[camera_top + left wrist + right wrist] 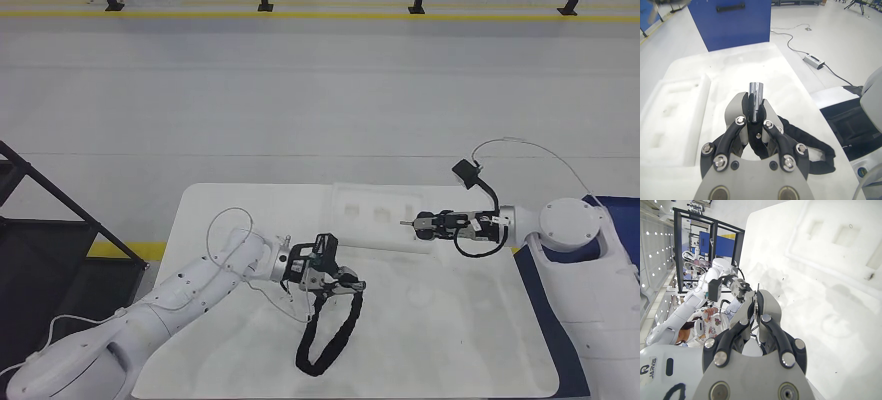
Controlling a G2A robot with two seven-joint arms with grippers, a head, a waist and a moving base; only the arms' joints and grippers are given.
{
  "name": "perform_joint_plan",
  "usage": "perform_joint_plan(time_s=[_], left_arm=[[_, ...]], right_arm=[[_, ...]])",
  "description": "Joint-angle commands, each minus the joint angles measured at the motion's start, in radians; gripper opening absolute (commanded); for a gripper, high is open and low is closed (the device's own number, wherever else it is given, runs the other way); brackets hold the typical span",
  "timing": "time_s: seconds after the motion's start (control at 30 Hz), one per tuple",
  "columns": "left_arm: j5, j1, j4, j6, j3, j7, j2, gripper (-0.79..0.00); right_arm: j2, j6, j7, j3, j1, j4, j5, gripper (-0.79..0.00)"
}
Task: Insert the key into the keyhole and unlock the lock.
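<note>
**Both grippers loaded: lock in the left, key in the right**

The left gripper [754, 103] is clenched on the lock [755, 106]. Its black pads pinch the chrome cylinder [756, 91], which stands up past the fingertips with its open end away from the wrist. The lock's black sleeved loop [810, 140] trails from under the fingers and lies on the table [783, 79].

In the top view this gripper [345, 283] is over the middle of the table [450, 340], just in front of the tray [375, 210]. The loop [325, 338] runs from it toward the table's near edge.

The right gripper [754, 299] is closed on the key [755, 308]. The round head sits flat between the pads and the thin blade pokes out beyond the tips. From above, this gripper [425, 222] hangs at the right end of the tray, with the key [405, 223] pointing along the tray toward the left arm.

Key and lock are well apart, and the key is not in the keyhole.

The tray [677, 113] is white foam with rectangular recesses and lies along the far side of the table.
</note>
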Motion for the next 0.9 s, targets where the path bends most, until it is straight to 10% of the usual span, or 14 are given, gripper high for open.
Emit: perform_joint_plan(time_s=[0.0,0.43,0.87], left_arm=[[-0.018,-0.020,-0.010,0.000,0.013,0.024,0.007,-0.785],[-0.080,-0.155,-0.024,0.000,0.115,0.144,0.008,-0.785],[-0.086,-0.265,0.046,0.000,0.233,0.282,-0.072,-0.785]], right_arm=[[0.002,0.009,0.014,-0.008,-0.008,0.000,-0.006,-0.785],[0.049,0.087,0.122,0.092,-0.131,-0.242,-0.094,-0.785],[0.090,0.121,0.166,0.298,-0.310,-0.596,-0.073,-0.785]])
